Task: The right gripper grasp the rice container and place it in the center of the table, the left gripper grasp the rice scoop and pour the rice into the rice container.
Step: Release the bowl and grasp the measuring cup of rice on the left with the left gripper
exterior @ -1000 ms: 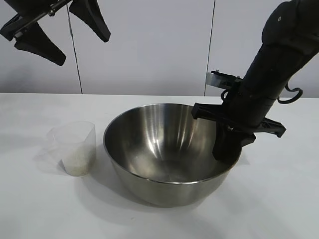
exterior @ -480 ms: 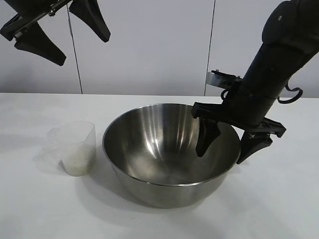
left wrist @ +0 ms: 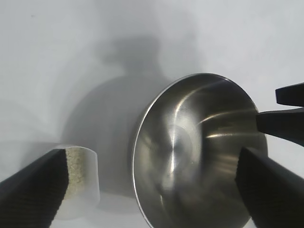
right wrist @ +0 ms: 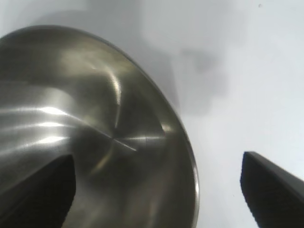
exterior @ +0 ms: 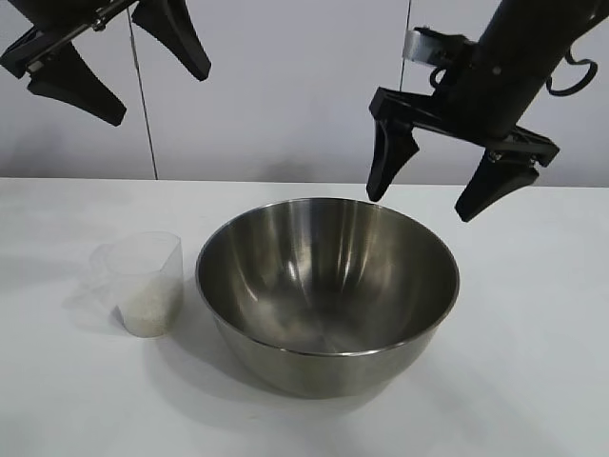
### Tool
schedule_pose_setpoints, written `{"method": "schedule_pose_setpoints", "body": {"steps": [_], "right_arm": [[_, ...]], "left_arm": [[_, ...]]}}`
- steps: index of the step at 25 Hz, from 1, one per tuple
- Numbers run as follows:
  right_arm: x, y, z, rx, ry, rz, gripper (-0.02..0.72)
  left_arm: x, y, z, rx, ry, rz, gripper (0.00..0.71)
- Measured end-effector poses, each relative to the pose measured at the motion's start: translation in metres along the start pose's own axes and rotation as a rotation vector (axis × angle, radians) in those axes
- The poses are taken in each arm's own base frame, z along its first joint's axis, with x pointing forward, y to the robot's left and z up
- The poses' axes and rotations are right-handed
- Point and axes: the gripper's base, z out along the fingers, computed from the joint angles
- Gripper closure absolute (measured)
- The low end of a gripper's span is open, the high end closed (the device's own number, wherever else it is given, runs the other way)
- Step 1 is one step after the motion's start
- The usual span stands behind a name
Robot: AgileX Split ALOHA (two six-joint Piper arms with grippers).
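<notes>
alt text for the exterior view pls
A large steel bowl sits empty mid-table, with the open right gripper raised above its far rim. A clear scoop holding rice stands beside it; the open left gripper hangs high above.

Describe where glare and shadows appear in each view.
Exterior view: soft streaks inside the large shiny steel bowl, its shadow on the white tabletop. Left wrist view: bright streaks in the bowl, broad shadow beside it. Right wrist view: white glare lines across the bowl wall.

The right gripper [exterior: 428,197] hangs in the air at the exterior view's upper right, its fingers [exterior: 388,160] spread wide and pointing down. The left gripper [exterior: 157,98] hangs high at upper left, fingers apart and empty.
</notes>
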Motion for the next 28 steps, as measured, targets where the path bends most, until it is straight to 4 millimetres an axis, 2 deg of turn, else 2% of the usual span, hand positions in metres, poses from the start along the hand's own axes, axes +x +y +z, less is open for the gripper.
{"method": "schedule_pose_setpoints", "body": {"steps": [2,6,11,14,18,22,24,28], "right_arm": [[-0.003,-0.001,-0.007,-0.005,-0.019,0.021,0.05],[-0.008,-0.018,-0.021,-0.041,-0.055,0.11,0.05],[-0.011,-0.033,-0.028,-0.081,-0.078,0.154,0.05],[-0.011,-0.032,-0.028,-0.091,-0.081,0.148,0.05],[-0.011,-0.032,-0.029,-0.092,-0.082,0.144,0.05],[-0.011,-0.032,-0.029,-0.088,-0.083,0.141,0.05],[-0.011,-0.032,-0.029,-0.082,-0.082,0.137,0.05],[-0.01,-0.033,-0.029,-0.073,-0.081,0.13,0.05]], "left_arm": [[0.0,0.0,0.0,0.0,-0.001,0.0,0.021],[0.0,0.0,0.0,0.0,-0.001,0.007,0.021],[-0.003,0.0,0.0,-0.007,-0.035,0.098,0.021],[-0.009,0.001,-0.003,-0.024,-0.112,0.155,0.021],[-0.008,-0.005,-0.017,-0.108,-0.337,0.292,0.021],[0.008,-0.025,-0.031,-0.233,-0.576,0.536,0.027],[0.022,-0.032,-0.03,-0.305,-0.67,0.624,0.048],[0.042,-0.026,-0.022,-0.46,-0.801,0.703,0.074]]}}
